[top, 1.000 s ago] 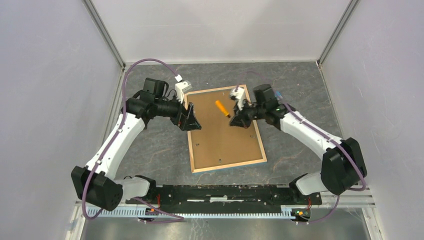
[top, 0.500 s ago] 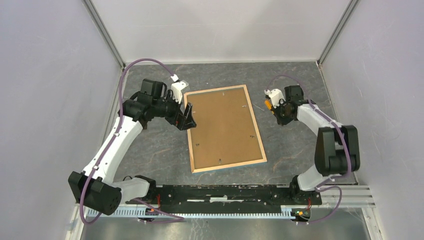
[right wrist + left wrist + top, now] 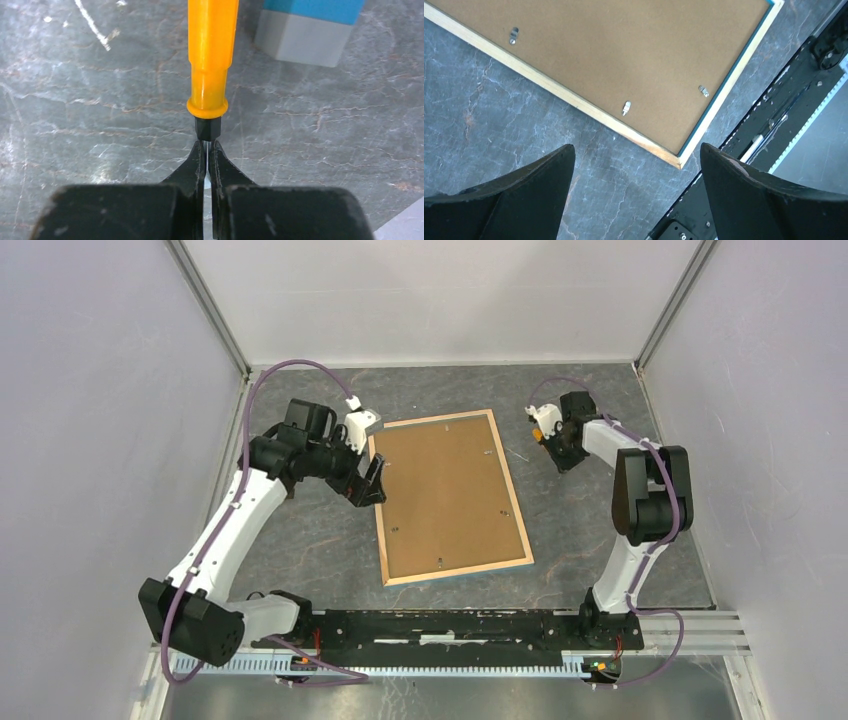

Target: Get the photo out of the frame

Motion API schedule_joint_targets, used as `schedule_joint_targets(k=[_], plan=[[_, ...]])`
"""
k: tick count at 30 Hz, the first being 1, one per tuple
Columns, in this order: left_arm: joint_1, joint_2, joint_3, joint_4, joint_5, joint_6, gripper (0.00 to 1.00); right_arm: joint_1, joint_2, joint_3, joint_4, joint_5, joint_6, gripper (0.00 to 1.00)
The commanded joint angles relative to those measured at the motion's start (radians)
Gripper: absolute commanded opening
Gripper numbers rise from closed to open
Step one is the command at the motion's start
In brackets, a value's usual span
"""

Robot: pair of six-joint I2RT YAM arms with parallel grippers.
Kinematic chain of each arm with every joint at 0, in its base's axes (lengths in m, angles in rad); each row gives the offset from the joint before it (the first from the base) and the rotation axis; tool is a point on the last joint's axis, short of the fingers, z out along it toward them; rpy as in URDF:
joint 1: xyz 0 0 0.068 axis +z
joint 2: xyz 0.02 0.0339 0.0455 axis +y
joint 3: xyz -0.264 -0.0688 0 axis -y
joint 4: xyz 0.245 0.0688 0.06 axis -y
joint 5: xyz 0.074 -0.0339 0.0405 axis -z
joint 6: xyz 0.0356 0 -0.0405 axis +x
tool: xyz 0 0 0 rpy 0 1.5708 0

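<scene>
Two grippers flank the frame (image 3: 450,495), which lies flat on the table (image 3: 320,540) with its brown back up. The left gripper (image 3: 372,483) hangs just beside the frame's left edge, jaws spread wide and holding nothing. The right gripper (image 3: 556,452) sits clear of the frame's far right corner, jaws pinched nearly together on the thin shaft of an orange-handled tool (image 3: 211,55).
</scene>
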Motion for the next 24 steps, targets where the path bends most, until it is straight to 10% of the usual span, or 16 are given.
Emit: schedule_joint_targets(k=[1, 24], plan=[[-0.002, 0.012, 0.024, -0.05, -0.026, 0.109, 1.0, -0.022, 0.042, 0.055, -0.006, 0.036, 0.025, 0.05], [-0.446, 0.12, -0.076, -0.004, -0.263, 0.179, 0.98, -0.045, -0.162, 0.072, -0.097, -0.135, 0.044, 0.52]])
